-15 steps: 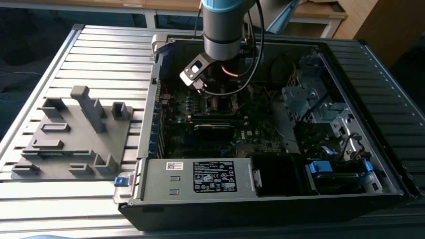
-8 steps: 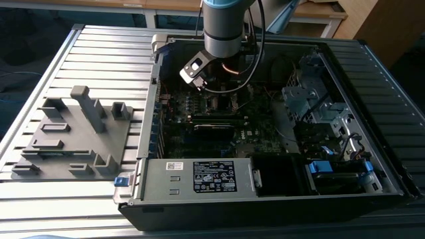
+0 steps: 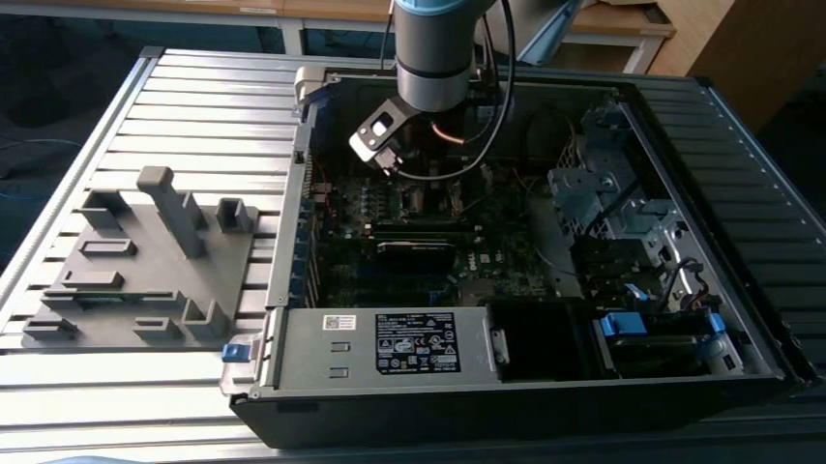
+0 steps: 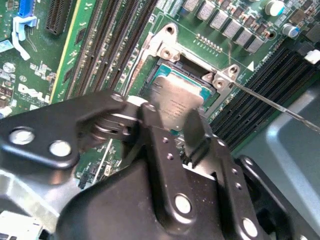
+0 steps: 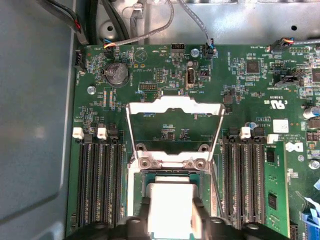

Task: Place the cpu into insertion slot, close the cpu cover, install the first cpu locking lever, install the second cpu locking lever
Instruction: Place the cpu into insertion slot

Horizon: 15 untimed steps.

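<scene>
1. The gripper (image 4: 172, 116) is open above the cpu (image 5: 170, 197). One black finger (image 5: 146, 212) hovers near each of two opposite edges, and the dull silver face shows between them in both wrist views.
2. The cpu is lined up with the insertion slot (image 5: 144, 185), with the slot's dark recess showing just around its edges. I cannot tell whether the chip rests in the slot or hangs just above it.
3. The cpu cover (image 5: 175, 103) stands flipped open, away from the slot on its hinge side. The green motherboard (image 5: 240, 100) shows through its cut-out middle.
4. In the second wrist view a thin silvery rod (image 4: 280, 106) runs out from one corner of the socket frame, lifted clear of the board.
5. Long black memory slots (image 5: 97, 185) flank the socket on both sides, and a coin cell battery (image 5: 115, 74) lies beyond the open cover.
6. In the exterior view the arm (image 3: 439, 58) reaches down into the far half of the open computer case (image 3: 516, 391), over the motherboard.
7. The case lies on a slatted metal table (image 3: 207, 106). A grey parts fixture (image 3: 142, 261) sits beside it on the exterior view's left.
</scene>
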Each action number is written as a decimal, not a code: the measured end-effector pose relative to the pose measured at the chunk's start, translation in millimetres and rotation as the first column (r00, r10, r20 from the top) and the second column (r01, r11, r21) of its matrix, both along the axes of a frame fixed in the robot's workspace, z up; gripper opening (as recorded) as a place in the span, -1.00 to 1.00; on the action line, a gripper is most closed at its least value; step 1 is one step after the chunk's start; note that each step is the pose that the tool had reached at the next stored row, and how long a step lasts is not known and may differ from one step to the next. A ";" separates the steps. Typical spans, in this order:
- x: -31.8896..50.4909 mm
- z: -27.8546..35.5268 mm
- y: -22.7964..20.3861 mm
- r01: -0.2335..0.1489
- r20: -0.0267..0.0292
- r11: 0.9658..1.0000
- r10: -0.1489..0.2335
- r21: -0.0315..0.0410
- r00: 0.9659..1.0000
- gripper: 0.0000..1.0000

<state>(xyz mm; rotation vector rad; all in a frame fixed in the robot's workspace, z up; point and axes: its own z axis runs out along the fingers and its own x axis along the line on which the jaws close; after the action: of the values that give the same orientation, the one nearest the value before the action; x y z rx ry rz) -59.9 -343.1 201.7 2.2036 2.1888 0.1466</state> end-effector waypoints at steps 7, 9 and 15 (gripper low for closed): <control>0.0 0.5 0.0 0.000 0.000 1.000 0.000 0.000 1.000 -0.66; 0.0 0.7 0.0 0.000 0.000 1.000 0.000 0.000 1.000 -0.78; 0.0 1.1 0.0 0.000 0.000 1.000 0.000 0.000 1.000 -0.79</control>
<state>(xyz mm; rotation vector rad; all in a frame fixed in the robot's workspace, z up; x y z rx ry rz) -59.9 -343.1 202.9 2.2035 2.1888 0.1466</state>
